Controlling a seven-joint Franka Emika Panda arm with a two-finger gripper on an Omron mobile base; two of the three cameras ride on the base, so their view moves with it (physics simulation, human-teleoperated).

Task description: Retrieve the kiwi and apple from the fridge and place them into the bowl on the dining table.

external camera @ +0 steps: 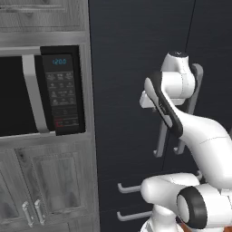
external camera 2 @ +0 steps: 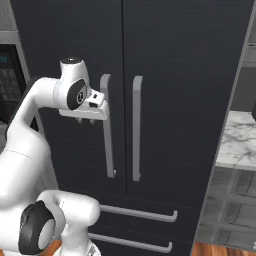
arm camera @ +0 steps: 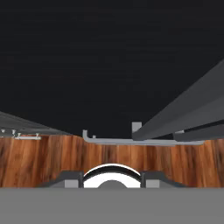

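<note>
The fridge [external camera 2: 165, 75] fills the middle of the right base view, tall and dark charcoal, with both doors shut. Its two long silver handles [external camera 2: 136, 125] hang side by side, and the drawer handles [external camera 2: 140, 215] run below them. My gripper [external camera 2: 86, 120] points downward just left of the left door handle [external camera 2: 106, 125], close to the door face, with nothing seen between its fingers. In the hand view that handle [arm camera: 183, 118] runs past on the right, and a drawer handle [arm camera: 131, 141] lies below. The kiwi, apple and bowl are out of view.
A black microwave [external camera: 41, 95] sits built into grey wood cabinets [external camera: 45, 181] left of the fridge. A white marble counter top [external camera 2: 240, 135] shows at the right edge. Wooden floor [arm camera: 43, 162] lies below the fridge.
</note>
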